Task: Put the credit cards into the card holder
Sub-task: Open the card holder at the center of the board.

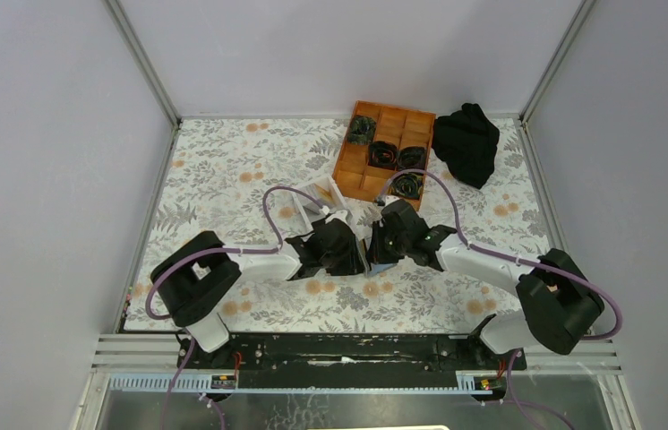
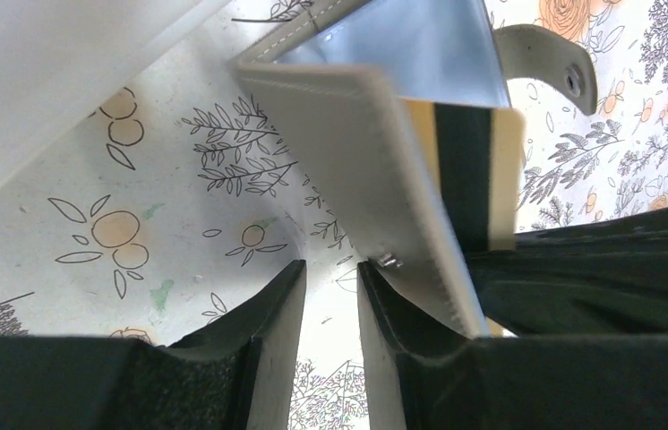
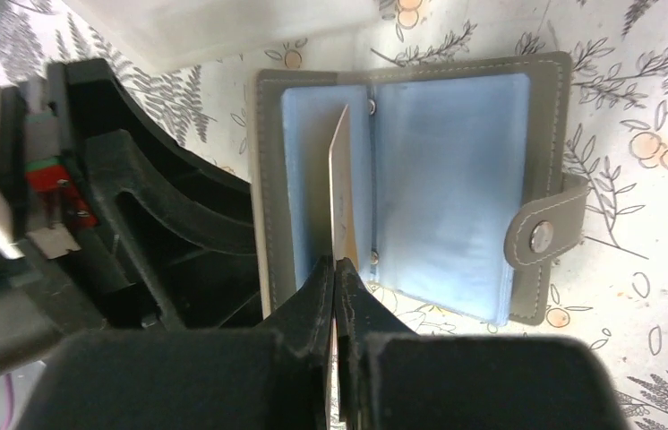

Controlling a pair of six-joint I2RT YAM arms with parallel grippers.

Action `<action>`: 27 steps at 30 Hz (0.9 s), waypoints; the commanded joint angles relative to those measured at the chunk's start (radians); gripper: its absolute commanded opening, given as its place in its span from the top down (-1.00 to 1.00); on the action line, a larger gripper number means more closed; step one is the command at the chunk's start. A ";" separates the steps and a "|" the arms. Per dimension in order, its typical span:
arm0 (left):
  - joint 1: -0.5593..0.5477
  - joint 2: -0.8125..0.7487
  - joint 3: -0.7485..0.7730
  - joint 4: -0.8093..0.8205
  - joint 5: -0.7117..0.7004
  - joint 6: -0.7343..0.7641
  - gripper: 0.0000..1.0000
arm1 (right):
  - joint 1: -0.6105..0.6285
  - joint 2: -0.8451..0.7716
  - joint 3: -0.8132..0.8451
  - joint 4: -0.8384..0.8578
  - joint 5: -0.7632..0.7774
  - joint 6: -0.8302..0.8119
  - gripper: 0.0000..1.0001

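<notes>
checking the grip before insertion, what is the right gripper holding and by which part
The tan-gold credit card, pinched at its near end by the right gripper.

Overhead view of a floral-patterned table [image 1: 223, 170]. Left gripper [image 1: 357, 255] and right gripper [image 1: 377, 249] meet tip to tip mid-table. A white box [image 1: 320, 202] sits just behind them. At the far edge is an orange tray [image 1: 391, 124], and a black cloth [image 1: 466, 141] lies near the far right corner.

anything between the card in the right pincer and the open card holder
nothing visible: the card in the right pincer stands edge-on over the open card holder, the left pincer off at its edge
</notes>
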 commanded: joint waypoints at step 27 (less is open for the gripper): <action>-0.002 -0.396 0.051 -0.566 -0.165 -0.102 0.11 | 0.239 0.208 0.129 -0.205 0.381 -0.030 1.00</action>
